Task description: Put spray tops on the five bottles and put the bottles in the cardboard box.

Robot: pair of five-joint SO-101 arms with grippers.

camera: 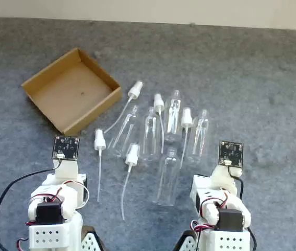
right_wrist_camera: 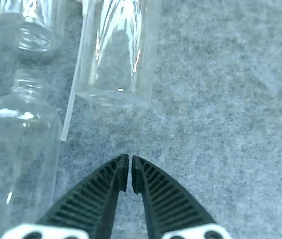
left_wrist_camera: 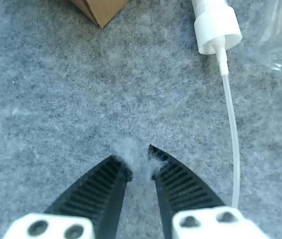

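Five clear bottles without tops lie side by side mid-table, among them a far one [camera: 173, 116] and the nearest one [camera: 167, 177]. Several white spray tops with long tubes lie among them, such as a top [camera: 100, 140] on the left. The open cardboard box [camera: 72, 91] sits at the far left, nothing in it. My left gripper [left_wrist_camera: 140, 160] is shut just above the carpet, with a spray top [left_wrist_camera: 215, 27] and its tube [left_wrist_camera: 233, 134] beside it. My right gripper [right_wrist_camera: 130, 162] is shut on nothing, close to a bottle [right_wrist_camera: 16, 149] and the base of another bottle [right_wrist_camera: 116, 50].
Grey carpet [camera: 262, 78] covers the table, with free room to the right of the bottles and in front of the box. A box corner [left_wrist_camera: 101, 7] lies ahead of the left gripper. Both arm bases stand at the near edge.
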